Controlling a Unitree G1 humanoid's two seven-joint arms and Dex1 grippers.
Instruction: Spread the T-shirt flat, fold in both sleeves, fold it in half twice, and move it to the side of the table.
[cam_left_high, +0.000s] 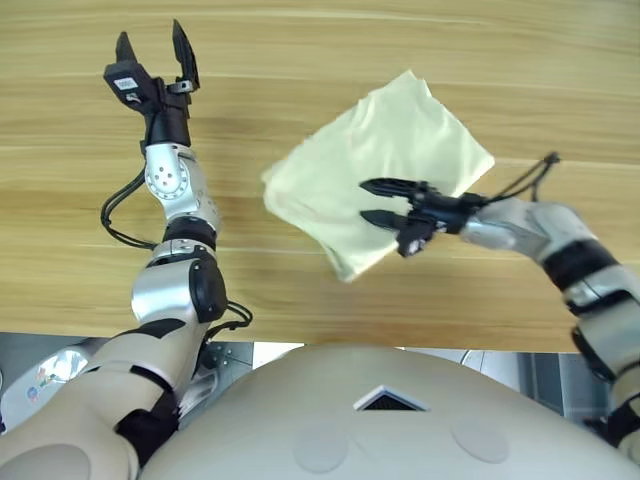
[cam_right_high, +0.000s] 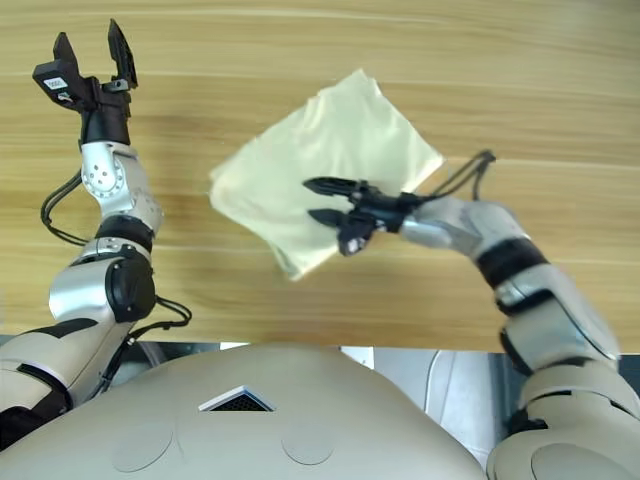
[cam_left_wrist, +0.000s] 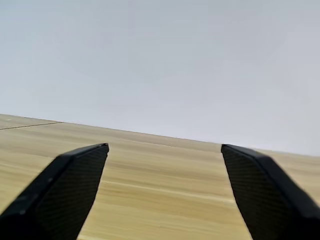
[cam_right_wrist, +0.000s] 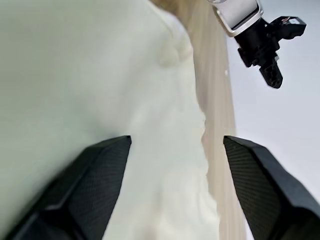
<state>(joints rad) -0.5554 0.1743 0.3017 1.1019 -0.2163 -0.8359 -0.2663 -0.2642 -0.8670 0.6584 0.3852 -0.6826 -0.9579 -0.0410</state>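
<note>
Where the head camera looks down, the pale yellow T-shirt (cam_left_high: 385, 165) lies folded into a rough square, turned cornerwise on the wooden counter (cam_left_high: 300, 70), a little right of the middle. The right hand (cam_left_high: 366, 200) reaches in from the right over the shirt's near half with its two black fingers apart and nothing between them; whether they touch the cloth cannot be told. The left hand (cam_left_high: 150, 35) is raised well apart from the shirt, above the far left of the counter, its fingers spread wide and holding nothing. From the right wrist, the cloth appears close up beneath the parted fingers, with a rumpled, layered edge where it meets the wood, and the left hand shows far off against a pale background. From the left wrist, the view runs between that hand's dark, textured fingers (cam_left_wrist: 65, 195) across bare boards to the counter's far edge and a plain grey-white wall (cam_left_wrist: 160, 60) behind it. A small white label (cam_left_high: 125, 83) sits on the base of the left hand, its print too small to read. The counter is light wood with long straight grain and faint plank seams.
</note>
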